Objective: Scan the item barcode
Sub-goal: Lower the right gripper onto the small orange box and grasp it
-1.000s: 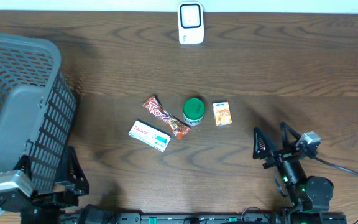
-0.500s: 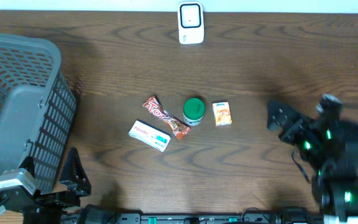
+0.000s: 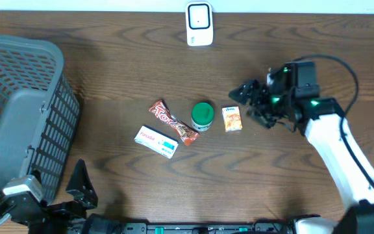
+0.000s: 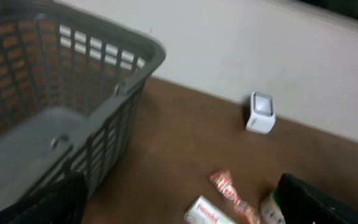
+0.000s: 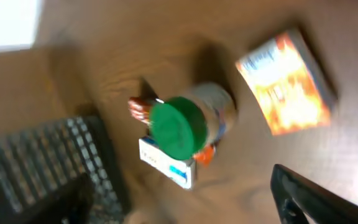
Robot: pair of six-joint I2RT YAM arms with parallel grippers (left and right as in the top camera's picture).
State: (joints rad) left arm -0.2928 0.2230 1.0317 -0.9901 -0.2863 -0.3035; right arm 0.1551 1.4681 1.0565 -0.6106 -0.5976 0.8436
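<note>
Dark wooden table [image 3: 174,71]: you see the small orange cardboard box [image 3: 232,119] lying beside the green-lidded jar [image 3: 202,116]. Right gripper [image 3: 247,106] hovers just beside the box, jaws spread, empty. Left gripper [image 4: 182,208] stands wide, empty.

Right hand [image 3: 244,105], seemingly spread, beside box [image 3: 232,119]
</note>
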